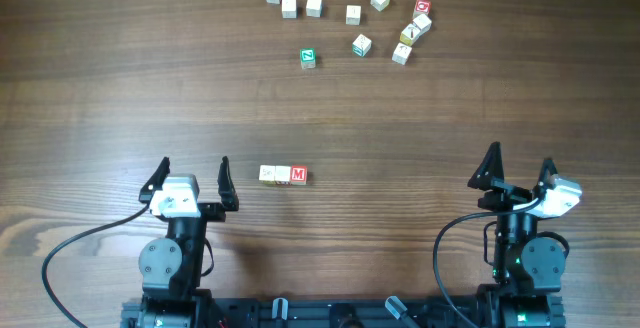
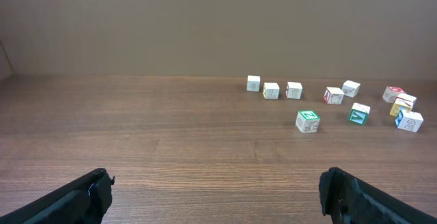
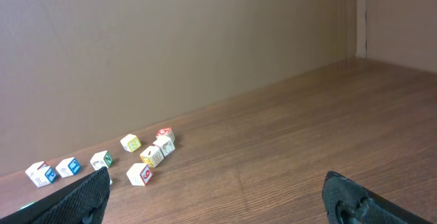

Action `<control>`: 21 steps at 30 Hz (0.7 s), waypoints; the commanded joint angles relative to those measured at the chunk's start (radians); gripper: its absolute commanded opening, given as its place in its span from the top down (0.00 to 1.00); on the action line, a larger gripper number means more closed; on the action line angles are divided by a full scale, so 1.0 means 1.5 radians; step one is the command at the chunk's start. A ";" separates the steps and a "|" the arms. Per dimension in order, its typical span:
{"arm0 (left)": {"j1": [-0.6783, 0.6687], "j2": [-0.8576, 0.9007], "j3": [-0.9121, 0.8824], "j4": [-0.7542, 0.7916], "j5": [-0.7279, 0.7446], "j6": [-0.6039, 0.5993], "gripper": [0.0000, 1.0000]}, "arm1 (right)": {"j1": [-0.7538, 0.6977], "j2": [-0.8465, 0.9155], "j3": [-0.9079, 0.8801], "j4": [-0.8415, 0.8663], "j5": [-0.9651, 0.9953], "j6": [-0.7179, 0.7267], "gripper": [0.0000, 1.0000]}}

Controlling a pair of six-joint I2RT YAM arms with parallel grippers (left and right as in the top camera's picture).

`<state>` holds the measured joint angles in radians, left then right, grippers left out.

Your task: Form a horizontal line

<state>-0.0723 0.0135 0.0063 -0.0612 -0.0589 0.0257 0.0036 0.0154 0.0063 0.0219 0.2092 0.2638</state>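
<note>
A short straight row of three tiny letter cubes (image 1: pixel 283 175) lies on the wooden table (image 1: pixel 400 128) in the overhead view; two are cream-faced and the right one is red-faced with a white "M" (image 1: pixel 298 175). The row does not show in either wrist view. My left gripper (image 1: pixel 194 177) is open and empty, just left of the row. My right gripper (image 1: pixel 518 167) is open and empty, far to the right of it. Both sit near the front edge.
Several loose cubes lie scattered at the back of the table, among them a green-faced cube (image 1: pixel 308 58), (image 2: pixel 307 120) and a cluster at the back right (image 1: pixel 415 26), (image 3: pixel 151 154). A plain wall stands behind the table.
</note>
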 commanded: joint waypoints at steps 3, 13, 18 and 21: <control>-0.004 -0.007 -0.001 -0.005 -0.013 0.015 0.00 | -0.003 -0.004 -0.001 0.002 -0.005 0.005 0.00; -0.003 -0.007 -0.001 -0.004 -0.008 0.015 0.00 | -0.003 -0.004 -0.001 0.002 -0.005 0.006 0.00; -0.003 -0.007 -0.001 -0.004 -0.008 0.015 0.00 | -0.003 -0.004 -0.001 0.002 -0.005 0.006 0.00; -0.003 -0.006 -0.001 -0.004 -0.008 0.015 0.00 | -0.003 -0.004 -0.001 0.002 -0.005 0.006 0.00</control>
<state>-0.0723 0.0135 0.0063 -0.0612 -0.0612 0.0257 0.0036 0.0154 0.0063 0.0219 0.2096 0.2638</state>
